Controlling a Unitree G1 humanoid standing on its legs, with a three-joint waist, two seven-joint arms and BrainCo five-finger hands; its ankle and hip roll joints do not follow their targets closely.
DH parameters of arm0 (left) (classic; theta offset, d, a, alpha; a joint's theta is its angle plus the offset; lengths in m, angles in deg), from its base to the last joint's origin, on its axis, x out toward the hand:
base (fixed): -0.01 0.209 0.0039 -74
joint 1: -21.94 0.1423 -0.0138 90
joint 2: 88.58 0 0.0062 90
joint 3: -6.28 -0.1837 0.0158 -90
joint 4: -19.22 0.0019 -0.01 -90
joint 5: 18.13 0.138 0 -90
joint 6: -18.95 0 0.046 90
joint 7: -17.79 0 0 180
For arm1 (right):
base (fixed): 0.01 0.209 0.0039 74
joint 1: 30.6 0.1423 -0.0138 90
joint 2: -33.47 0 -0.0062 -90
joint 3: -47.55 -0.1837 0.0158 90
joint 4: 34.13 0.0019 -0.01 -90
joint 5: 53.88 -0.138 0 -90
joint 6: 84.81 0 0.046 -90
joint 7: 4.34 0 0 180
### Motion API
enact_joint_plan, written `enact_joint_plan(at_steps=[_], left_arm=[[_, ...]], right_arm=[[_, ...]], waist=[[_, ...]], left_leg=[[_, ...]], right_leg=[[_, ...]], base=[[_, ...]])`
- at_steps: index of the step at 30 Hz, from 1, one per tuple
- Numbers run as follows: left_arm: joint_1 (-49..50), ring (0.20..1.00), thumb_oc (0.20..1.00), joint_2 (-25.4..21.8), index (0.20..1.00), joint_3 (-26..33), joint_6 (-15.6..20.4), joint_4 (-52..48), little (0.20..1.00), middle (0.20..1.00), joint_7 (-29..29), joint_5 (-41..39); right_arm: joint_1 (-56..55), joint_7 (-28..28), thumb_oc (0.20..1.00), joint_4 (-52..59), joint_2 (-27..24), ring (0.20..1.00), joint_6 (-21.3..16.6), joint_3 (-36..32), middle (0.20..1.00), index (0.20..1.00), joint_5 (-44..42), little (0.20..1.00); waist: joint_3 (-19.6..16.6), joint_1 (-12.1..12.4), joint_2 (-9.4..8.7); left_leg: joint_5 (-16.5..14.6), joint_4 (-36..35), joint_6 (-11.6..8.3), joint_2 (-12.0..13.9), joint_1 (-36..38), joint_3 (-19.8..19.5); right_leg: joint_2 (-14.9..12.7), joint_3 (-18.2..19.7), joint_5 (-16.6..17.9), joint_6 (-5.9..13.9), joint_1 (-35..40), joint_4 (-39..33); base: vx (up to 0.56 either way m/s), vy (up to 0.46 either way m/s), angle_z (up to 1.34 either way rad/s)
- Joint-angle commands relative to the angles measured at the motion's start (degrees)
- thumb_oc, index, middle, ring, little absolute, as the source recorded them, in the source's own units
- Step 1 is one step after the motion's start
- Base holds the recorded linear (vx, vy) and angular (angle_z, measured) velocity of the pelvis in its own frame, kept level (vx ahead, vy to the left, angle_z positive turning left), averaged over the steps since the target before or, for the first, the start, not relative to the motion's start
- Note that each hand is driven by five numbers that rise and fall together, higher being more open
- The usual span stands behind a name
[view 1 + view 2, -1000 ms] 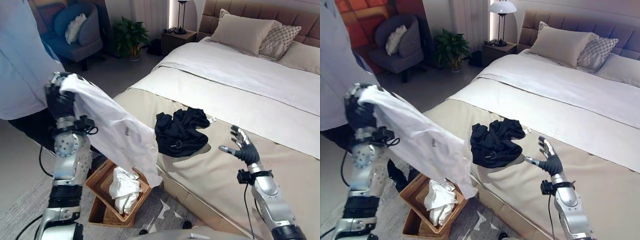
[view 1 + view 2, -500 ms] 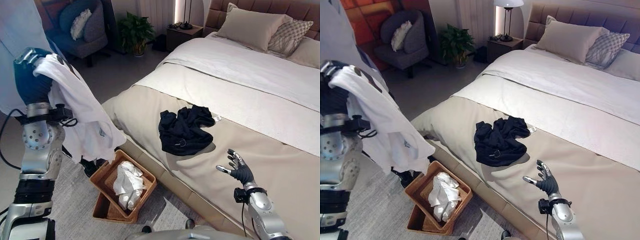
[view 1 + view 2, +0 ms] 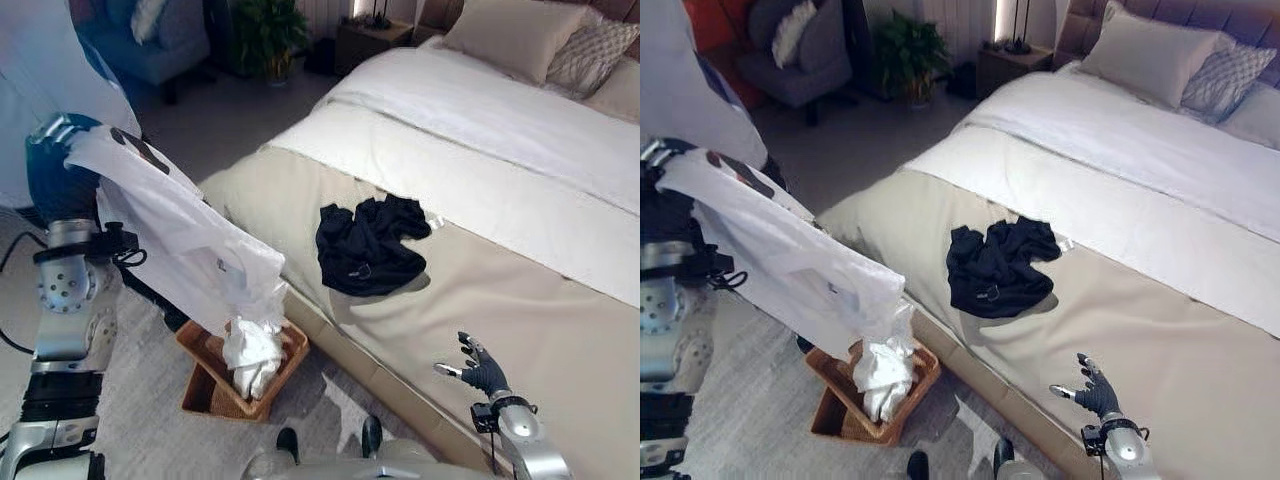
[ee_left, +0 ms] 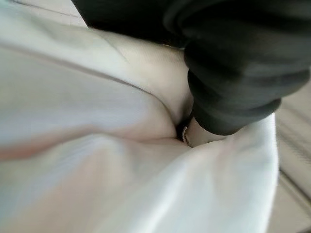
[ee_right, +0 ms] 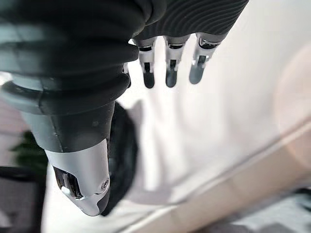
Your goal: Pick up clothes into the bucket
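Left hand (image 3: 62, 165) raised, white shirt (image 3: 190, 250) draped over it, fingers hidden; hem hangs over wicker basket (image 3: 205, 385). Right hand (image 3: 482, 372) spread above bed (image 3: 560, 320). Black garment (image 3: 368, 245) on bed.

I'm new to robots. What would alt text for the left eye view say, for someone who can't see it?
The robot's raised left hand holds a white shirt that hangs down over a wicker basket on the floor beside a bed. A black garment lies crumpled on the bed, and the right hand hovers open, empty, over the bed's near edge.
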Motion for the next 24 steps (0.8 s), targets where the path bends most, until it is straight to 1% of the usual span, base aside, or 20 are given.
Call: enact_joint_plan(at_steps=[1, 2, 3, 4, 5, 8, 10, 11, 12, 13, 17, 19, 20, 21, 22, 24], left_arm=[[-0.4, 0.200, 0.200, -0.8, 0.200, 0.4, 2.2, 1.8, 0.200, 0.200, 0.6, 0.8], [-0.4, 0.200, 0.200, -0.8, 0.200, 0.4, 2.2, 1.8, 0.200, 0.200, 0.6, 0.8], [0.2, 0.200, 0.200, -0.4, 0.200, 0.0, 1.8, 2.9, 0.200, 0.200, 0.4, 1.8], [1.1, 0.200, 0.200, 0.5, 0.200, 0.0, 1.8, 4.3, 0.200, 0.200, 0.0, 2.4], [1.1, 0.200, 0.200, 0.6, 0.200, 0.0, 1.8, 4.3, 0.200, 0.200, 0.0, 2.4], [1.4, 0.200, 0.200, 1.7, 0.200, -0.6, 1.3, 6.4, 0.200, 0.200, -1.3, 4.2], [1.8, 0.200, 0.200, 3.2, 0.200, -0.9, 1.2, 8.1, 0.200, 0.200, -2.9, 6.0], [1.8, 0.200, 0.200, 3.2, 0.200, -0.9, 1.2, 8.2, 0.200, 0.200, -3.0, 6.1], [2.0, 0.200, 0.200, 3.9, 0.200, -0.9, 1.1, 9.3, 0.200, 0.200, -4.5, 7.5], [2.0, 0.200, 0.200, 3.9, 0.200, -0.9, 1.1, 9.4, 0.200, 0.200, -4.5, 7.5], [0.6, 0.200, 0.200, 4.4, 0.200, -0.9, 1.5, 12.4, 0.200, 0.200, -8.1, 9.3], [-0.9, 0.200, 0.200, 4.2, 0.200, -1.4, 1.5, 13.7, 0.200, 0.200, -9.5, 10.0], [-2.0, 0.200, 0.200, 4.0, 0.200, -1.9, 1.7, 14.5, 0.200, 0.200, -9.9, 9.6], [-4.7, 0.200, 0.200, 2.8, 0.200, -2.7, 2.0, 16.2, 0.200, 0.200, -11.0, 9.4], [-4.9, 0.200, 0.200, 2.7, 0.200, -2.8, 2.0, 16.4, 0.200, 0.200, -11.0, 9.4], [-8.7, 0.200, 0.200, 1.1, 0.200, -3.9, 2.6, 18.7, 0.200, 0.200, -12.0, 8.4]], right_arm=[[2.3, 2.4, 1.000, 0.8, -2.2, 1.000, -2.7, 2.1, 1.000, 1.000, 1.0, 1.000], [2.3, 2.4, 1.000, 0.8, -2.2, 1.000, -2.7, 2.1, 1.000, 1.000, 1.0, 1.000], [2.5, 2.7, 1.000, 0.3, -2.4, 1.000, -2.7, 2.0, 1.000, 1.000, 1.4, 1.000], [2.5, 3.0, 1.000, 0.0, -3.1, 1.000, -3.0, 2.1, 1.000, 1.000, 1.6, 1.000], [2.5, 3.0, 1.000, 0.0, -3.1, 1.000, -3.0, 2.1, 1.000, 1.000, 1.6, 1.000], [3.0, 3.5, 1.000, -0.2, -3.7, 1.000, -3.3, 1.9, 1.000, 1.000, 1.4, 1.000], [3.5, 4.4, 1.000, -0.2, -4.1, 1.000, -3.8, 1.9, 1.000, 1.000, 1.2, 1.000], [3.5, 4.4, 1.000, -0.2, -4.1, 1.000, -3.8, 1.9, 1.000, 1.000, 1.1, 1.000], [3.9, 5.0, 1.000, -0.1, -4.2, 1.000, -4.2, 2.0, 1.000, 1.000, 0.9, 1.000], [3.9, 5.0, 1.000, -0.2, -4.2, 1.000, -4.2, 2.1, 1.000, 1.000, 0.9, 1.000], [4.8, 6.2, 1.000, 0.5, -3.8, 1.000, -5.0, 2.9, 1.000, 1.000, 0.2, 1.000], [5.2, 6.9, 1.000, 0.6, -3.6, 1.000, -5.5, 3.4, 1.000, 1.000, -0.4, 1.000], [5.5, 7.2, 1.000, 0.9, -3.6, 1.000, -5.8, 3.6, 1.000, 1.000, -0.8, 1.000], [6.1, 8.1, 1.000, 2.0, -3.6, 1.000, -6.5, 4.0, 1.000, 1.000, -1.8, 1.000], [6.1, 8.1, 1.000, 2.0, -3.5, 1.000, -6.5, 3.9, 1.000, 1.000, -1.8, 1.000], [6.8, 9.0, 1.000, 2.7, -3.6, 1.000, -7.2, 4.6, 1.000, 1.000, -2.5, 1.000]], waist=[[1.0, -0.5, -2.24], [1.0, -0.5, -2.23], [1.9, -0.5, -2.45], [3.2, -0.4, -3.04], [3.2, -0.4, -3.03], [5.4, -0.5, -3.88], [7.5, -0.7, -4.98], [7.4, -0.6, -4.95], [9.0, -0.8, -5.81], [8.9, -0.8, -5.79], [11.1, -1.2, -7.38], [12.0, -1.4, -8.19], [12.7, -1.5, -8.41], [13.9, -2.2, -9.45], [13.8, -2.1, -9.30], [14.9, -2.7, -10.24]], left_leg=[[-5.0, 9.3, 1.34, -2.0, -5.8, -4.1], [-5.0, 9.3, 1.34, -2.0, -5.9, -4.2], [-5.0, 10.1, 1.35, -2.0, -6.9, -4.2], [-5.1, 11.6, 1.37, -1.8, -8.9, -4.2], [-5.1, 11.7, 1.38, -1.8, -8.9, -4.2], [-5.6, 14.4, 1.41, -1.6, -12.1, -4.0], [-5.9, 16.4, 1.39, -1.3, -14.5, -3.5], [-6.0, 16.6, 1.39, -1.2, -14.8, -3.4], [-6.2, 17.9, 1.36, -0.8, -16.7, -3.0], [-6.3, 18.1, 1.36, -0.7, -16.9, -2.9], [-6.5, 20.0, 1.22, 0.4, -20.6, -2.2], [-6.4, 20.8, 1.07, 0.7, -22.3, -2.0], [-6.9, 21.8, 0.95, 1.0, -23.5, -2.0], [-6.2, 22.2, 0.82, 0.9, -26.0, -2.2], [-6.6, 22.6, 0.79, 1.1, -26.2, -2.2], [-6.6, 24.0, 0.72, 1.2, -29.1, -2.5]], right_leg=[[-4.3, -1.8, -2.2, 2.50, -3.5, 7.1], [-4.3, -1.8, -2.2, 2.50, -3.5, 7.1], [-4.2, -1.6, -2.1, 2.43, -4.5, 7.6], [-4.2, -1.3, -1.9, 2.31, -5.9, 8.1], [-4.2, -1.3, -1.9, 2.31, -6.0, 8.2], [-4.2, -0.6, -1.4, 2.19, -8.7, 9.2], [-4.1, 0.2, -0.8, 2.19, -10.9, 9.6], [-4.1, 0.3, -0.8, 2.19, -11.2, 9.7], [-4.0, 0.9, -0.2, 2.22, -12.9, 9.6], [-4.0, 1.0, -0.1, 2.22, -13.0, 9.7], [-3.5, 2.1, 1.2, 2.39, -16.2, 9.2], [-3.3, 2.3, 1.8, 2.39, -17.4, 8.6], [-2.9, 2.4, 2.0, 2.39, -18.2, 8.5], [-2.7, 2.4, 2.9, 2.45, -20.0, 7.7], [-2.5, 2.4, 2.7, 2.43, -20.1, 7.9], [-2.2, 2.5, 3.2, 2.43, -22.2, 7.6]], base=[[-0.10, 0.019, 0.04], [-0.09, 0.020, 0.03], [-0.09, 0.020, 0.01], [-0.09, 0.020, 0.02], [-0.09, 0.023, 0.01], [-0.08, 0.025, 0.00], [-0.09, 0.033, -0.05], [-0.13, 0.026, -0.13], [-0.08, 0.011, -0.18], [-0.10, 0.014, -0.23], [-0.08, -0.002, -0.14], [-0.09, -0.018, -0.10], [-0.13, -0.022, -0.10], [-0.10, -0.016, -0.08], [-0.10, -0.030, -0.13], [-0.07, -0.018, -0.08]])
